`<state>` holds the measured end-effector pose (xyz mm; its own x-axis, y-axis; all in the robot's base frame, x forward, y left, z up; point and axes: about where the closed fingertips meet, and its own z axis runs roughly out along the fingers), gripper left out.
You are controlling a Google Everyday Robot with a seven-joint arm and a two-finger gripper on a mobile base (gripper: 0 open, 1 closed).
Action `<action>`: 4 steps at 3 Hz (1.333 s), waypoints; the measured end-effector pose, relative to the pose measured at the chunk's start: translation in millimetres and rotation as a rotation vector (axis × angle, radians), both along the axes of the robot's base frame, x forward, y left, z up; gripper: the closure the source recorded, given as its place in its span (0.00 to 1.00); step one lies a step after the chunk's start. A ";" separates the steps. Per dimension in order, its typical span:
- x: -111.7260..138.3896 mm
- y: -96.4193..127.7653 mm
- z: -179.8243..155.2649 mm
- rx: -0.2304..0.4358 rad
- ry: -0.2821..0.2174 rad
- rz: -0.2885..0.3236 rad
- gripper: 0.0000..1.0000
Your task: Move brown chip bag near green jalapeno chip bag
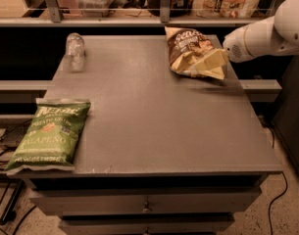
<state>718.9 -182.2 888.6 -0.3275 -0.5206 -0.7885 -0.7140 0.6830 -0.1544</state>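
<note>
brown chip bag [186, 45] sits at the far right corner of the worktop [154, 116], green jalapeno chip bag [50, 133] at its near left corner, overhanging the edge. the gripper [215, 62] hangs over the worktop's far right edge, apparently touching the brown chip bag; whether it grips the bag cannot be told.

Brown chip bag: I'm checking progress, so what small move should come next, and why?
Probably secure a hold on the brown chip bag with the gripper, which is at the bag's lower end, far right; the green jalapeno chip bag lies front left.
</note>
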 end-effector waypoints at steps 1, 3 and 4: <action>23.2 18.9 -18.1 0.021 0.008 0.014 0.00; 42.3 41.2 -20.1 0.000 -0.025 0.023 0.50; 33.3 50.2 2.5 -0.028 -0.069 0.049 0.73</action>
